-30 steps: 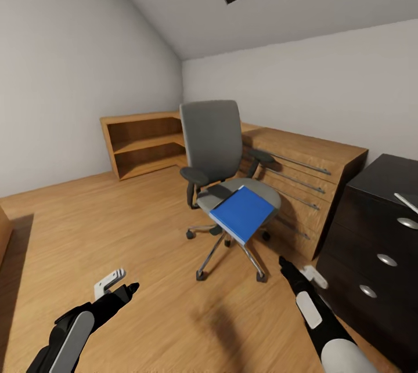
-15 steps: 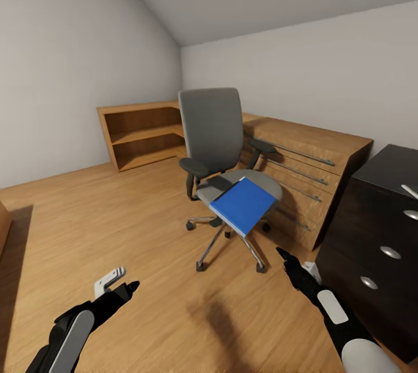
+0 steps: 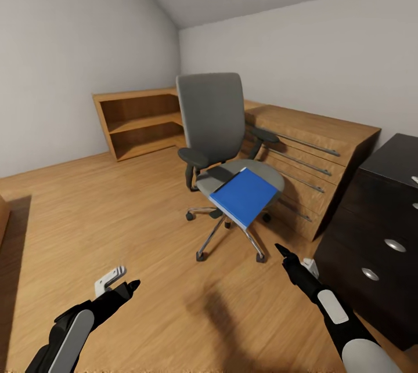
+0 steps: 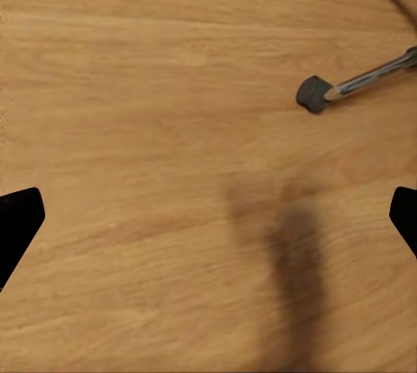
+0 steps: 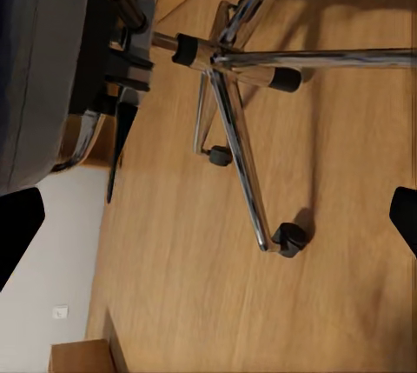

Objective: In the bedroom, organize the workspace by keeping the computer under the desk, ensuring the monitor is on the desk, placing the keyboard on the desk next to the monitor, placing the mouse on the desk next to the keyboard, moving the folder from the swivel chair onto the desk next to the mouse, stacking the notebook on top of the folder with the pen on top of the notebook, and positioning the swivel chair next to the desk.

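The swivel chair (image 3: 217, 147) is standing on the wood plank floor (image 3: 133, 210) in the middle of the head view, its tall grey back upright and its seat turned toward the camera. The blue folder (image 3: 243, 195) is lying flat on the front of the seat, one corner overhanging the seat edge. Behind the chair, a low light-wood drawer cabinet (image 3: 307, 152) is running along the back wall, joined at the corner to an open wooden shelf unit (image 3: 136, 123). At the right edge, the dark drawer unit (image 3: 377, 234) of the desk is showing round silver knobs. The left gripper (image 3: 119, 283) is hanging low over bare floor, well apart from the chair; in the left wrist view its two dark fingertips (image 4: 19, 221) are sitting far apart at the frame edges, holding nothing, with one castor (image 4: 311, 95) of the chair base lying ahead. The right gripper (image 3: 293, 263) is hovering near the chair's star base (image 5: 234, 95), just short of it; its fingertips (image 5: 17, 225) are likewise spread wide and empty.
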You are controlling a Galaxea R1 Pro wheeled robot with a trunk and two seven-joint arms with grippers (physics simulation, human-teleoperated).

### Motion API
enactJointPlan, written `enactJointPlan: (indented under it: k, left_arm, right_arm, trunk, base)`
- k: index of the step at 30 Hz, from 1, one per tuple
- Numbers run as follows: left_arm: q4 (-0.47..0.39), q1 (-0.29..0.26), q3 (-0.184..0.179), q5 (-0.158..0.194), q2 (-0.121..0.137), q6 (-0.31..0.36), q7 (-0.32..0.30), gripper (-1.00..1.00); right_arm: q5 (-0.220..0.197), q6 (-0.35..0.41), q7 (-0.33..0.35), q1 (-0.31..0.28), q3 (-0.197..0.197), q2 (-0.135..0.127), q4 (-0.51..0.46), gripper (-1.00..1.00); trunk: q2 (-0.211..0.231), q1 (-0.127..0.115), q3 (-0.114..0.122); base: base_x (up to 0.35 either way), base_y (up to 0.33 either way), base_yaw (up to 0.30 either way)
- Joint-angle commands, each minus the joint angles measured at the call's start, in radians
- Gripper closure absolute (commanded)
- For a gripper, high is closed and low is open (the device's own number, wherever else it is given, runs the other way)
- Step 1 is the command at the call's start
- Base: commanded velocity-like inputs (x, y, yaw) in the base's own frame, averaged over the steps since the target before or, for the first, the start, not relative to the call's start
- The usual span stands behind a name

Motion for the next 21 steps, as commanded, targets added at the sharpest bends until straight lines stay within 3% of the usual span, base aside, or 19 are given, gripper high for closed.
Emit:
enactJointPlan:
  k: [1, 7, 13, 21]
  left_arm:
    - [-0.001, 0.0, 0.0, 0.01, 0.0, 0.003, 0.009, -1.0]
    - [0.0, 0.0, 0.0, 0.011, 0.0, 0.002, 0.009, -1.0]
    - [0.0, 0.0, 0.0, 0.01, 0.0, 0.001, 0.01, -1.0]
    - [0.0, 0.0, 0.0, 0.01, 0.0, 0.001, 0.01, -1.0]
  right_arm:
    - [-0.008, 0.009, 0.003, -0.001, -0.004, 0.001, 0.0, -1.0]
    - [-0.006, 0.008, 0.005, -0.001, 0.011, 0.001, -0.002, -1.0]
    - [-0.005, 0.004, 0.025, -0.001, 0.095, 0.0, -0.014, -1.0]
    - [-0.006, 0.006, 0.06, -0.001, 0.131, -0.005, -0.037, -1.0]
  trunk:
    - [-0.001, 0.0, -0.005]
    - [-0.002, 0.003, -0.028]
    - [-0.003, 0.006, -0.051]
    - [-0.005, 0.009, -0.082]
  base:
    - [0.0, 0.0, 0.0]
    - [0.0, 0.0, 0.0]
    - [0.0, 0.0, 0.0]
    - [0.0, 0.0, 0.0]
